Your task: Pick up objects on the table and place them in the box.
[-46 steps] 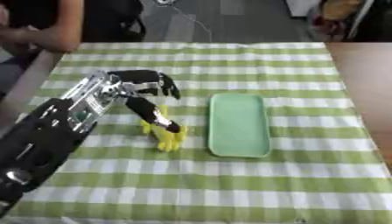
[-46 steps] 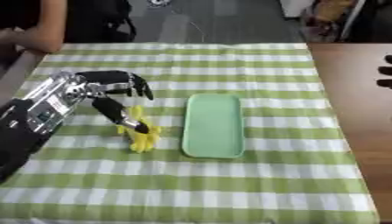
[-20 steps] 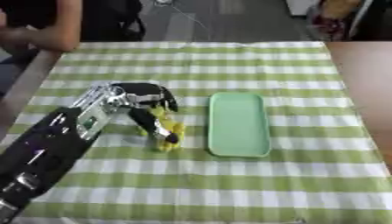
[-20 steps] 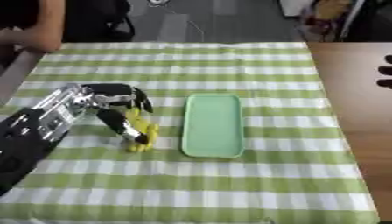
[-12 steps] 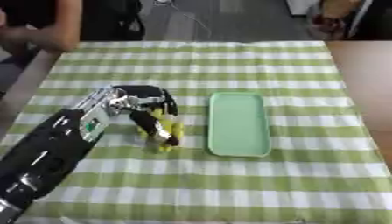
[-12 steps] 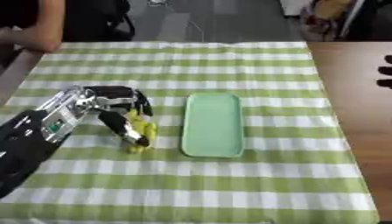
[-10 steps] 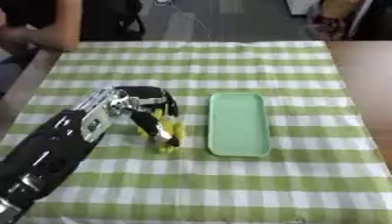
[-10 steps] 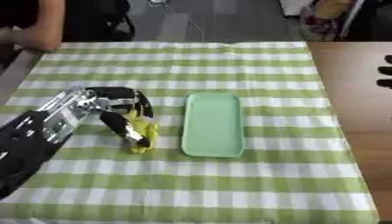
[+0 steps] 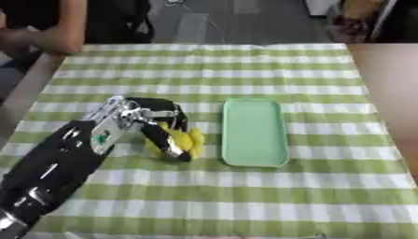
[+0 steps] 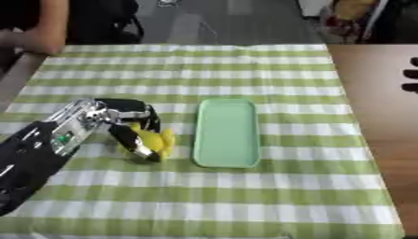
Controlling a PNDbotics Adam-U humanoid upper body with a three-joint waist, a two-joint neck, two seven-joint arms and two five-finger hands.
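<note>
Reaching from lower left, left hand (image 9: 139, 116) fingers (image 9: 169, 142) curled round yellow object (image 9: 186, 141), beside green tray (image 9: 254, 156).

The tray (image 9: 254, 132) lies on the table (image 9: 245, 196) a little right of its middle, its long side running away from the robot. Just left of the tray sits the knobby yellow toy (image 9: 181, 141), near but apart from it. The left hand (image 9: 155, 122) reaches in from the lower left — its fingers are over and around the knobby yellow toy. The right hand (image 10: 411, 80) shows at the right edge, well off the cloth.
</note>
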